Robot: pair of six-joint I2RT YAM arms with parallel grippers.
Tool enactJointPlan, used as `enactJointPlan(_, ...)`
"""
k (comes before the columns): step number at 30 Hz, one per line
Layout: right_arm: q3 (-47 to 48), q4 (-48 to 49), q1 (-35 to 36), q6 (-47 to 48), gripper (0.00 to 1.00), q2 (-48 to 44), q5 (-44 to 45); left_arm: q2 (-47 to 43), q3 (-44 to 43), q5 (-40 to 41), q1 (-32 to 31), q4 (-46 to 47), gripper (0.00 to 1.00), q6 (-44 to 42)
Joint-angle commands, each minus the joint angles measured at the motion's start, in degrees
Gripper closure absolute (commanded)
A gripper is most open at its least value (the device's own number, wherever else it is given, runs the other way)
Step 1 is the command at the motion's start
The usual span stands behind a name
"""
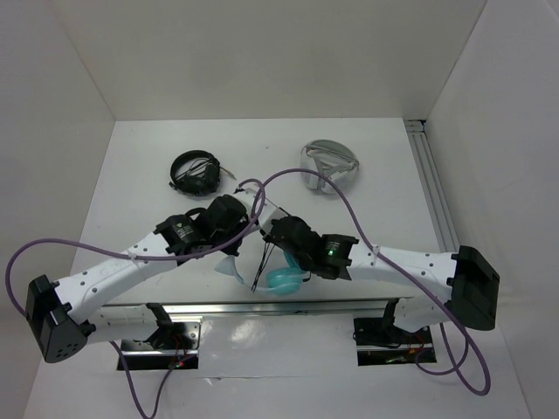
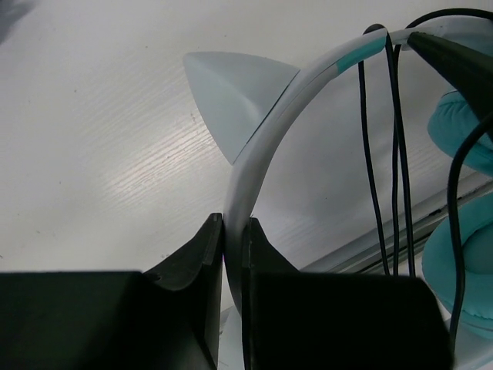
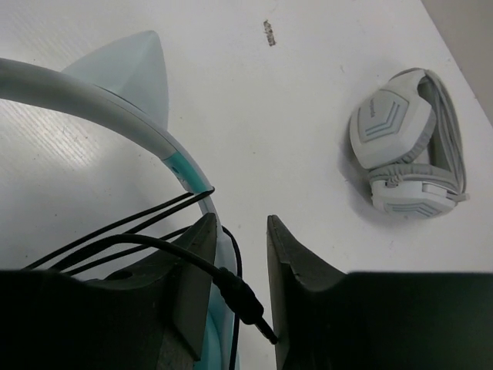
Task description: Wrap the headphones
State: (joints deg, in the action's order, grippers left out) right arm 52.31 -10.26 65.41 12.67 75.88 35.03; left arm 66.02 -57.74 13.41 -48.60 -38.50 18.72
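Though hidden overhead — plug [image 3: 245,302] between jaws

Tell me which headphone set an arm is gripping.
The teal headphones, headband pinched in the left gripper; the black headphones and the grey-and-white headphones lie apart, untouched, farther back.

I see a white table [image 1: 131,175] with black headphones [image 1: 194,172] lying at its back left and grey-and-white headphones [image 1: 328,164] at back right, well apart. Whether the teal headphones [image 1: 284,281] touch it, I can't tell.
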Motion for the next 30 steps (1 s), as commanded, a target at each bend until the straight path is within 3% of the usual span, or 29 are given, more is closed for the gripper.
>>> enactJointPlan(1,2.09,-3.27,-7.3,2.19,0.61,2.26,1.9,-0.36,-0.62,-8.49,-2.11,-5.71,1.0,-2.37)
enactJointPlan(6,5.34,-5.47,-9.68,2.19,0.57,3.4,-4.08,1.57,-0.62,-8.49,-1.5,-5.19,1.0,-2.37)
enactJointPlan(10,7.71,-6.87,-9.68,1.14,0.49,4.71,-2.25,2.8,-0.62,-9.97,-0.44,-5.18,1.0,-2.37)
enactJointPlan(22,8.42,-7.67,-13.73,-0.71,0.42,7.09,-1.11,5.08,-0.62,-12.0,2.36,-5.18,1.0,-2.37)
enactJointPlan(24,9.12,-7.67,-15.13,-1.5,0.34,7.09,-1.1,5.69,-0.62,-12.0,2.89,-5.18,1.0,-2.37)
enactJointPlan(25,9.64,-7.15,-15.13,-1.5,0.23,7.09,-1.1,5.7,-0.62,-12.0,2.9,-5.18,1.0,-2.37)
enactJointPlan(28,11.05,-6.62,-15.84,-3.61,0.15,5.43,-2.77,5.7,-0.62,-12.62,3.51,-5.18,1.0,-2.37)
enactJointPlan(30,12.54,-6.61,-15.84,-5.36,0.03,4.63,-4.42,5.7,-0.62,-12.62,4.13,-5.18,1.0,-2.37)
